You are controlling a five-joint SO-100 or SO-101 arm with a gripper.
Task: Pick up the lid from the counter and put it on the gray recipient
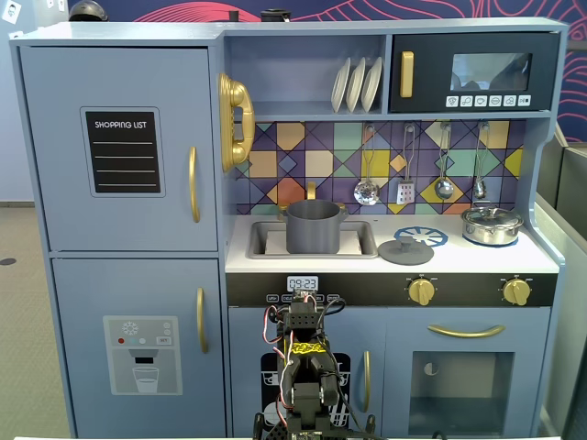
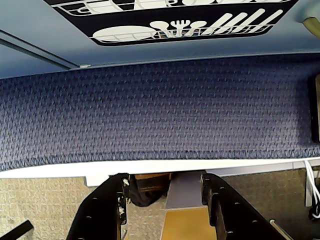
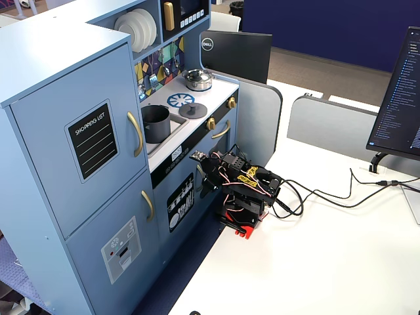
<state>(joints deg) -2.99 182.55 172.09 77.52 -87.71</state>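
The dark-gray lid (image 1: pixel 405 249) lies flat on the white counter (image 1: pixel 477 264), right of the sink and in front of the burner print. The gray recipient (image 1: pixel 315 226), a tall dark-gray pot, stands in the sink. Both also show in the other fixed view, the lid (image 3: pixel 192 109) right of the pot (image 3: pixel 155 123). My arm (image 1: pixel 303 367) sits folded on the white table below the counter, far from both. In the wrist view my gripper (image 2: pixel 165 182) is open and empty, pointing down past the table edge at blue carpet.
A shiny silver pot (image 1: pixel 492 225) with its own lid stands at the counter's right. Utensils (image 1: pixel 404 170) hang above the counter. My arm's base (image 3: pixel 239 220) is at the edge of the white table (image 3: pixel 328 249), with cables (image 3: pixel 328 193) and a monitor (image 3: pixel 400 98) on it.
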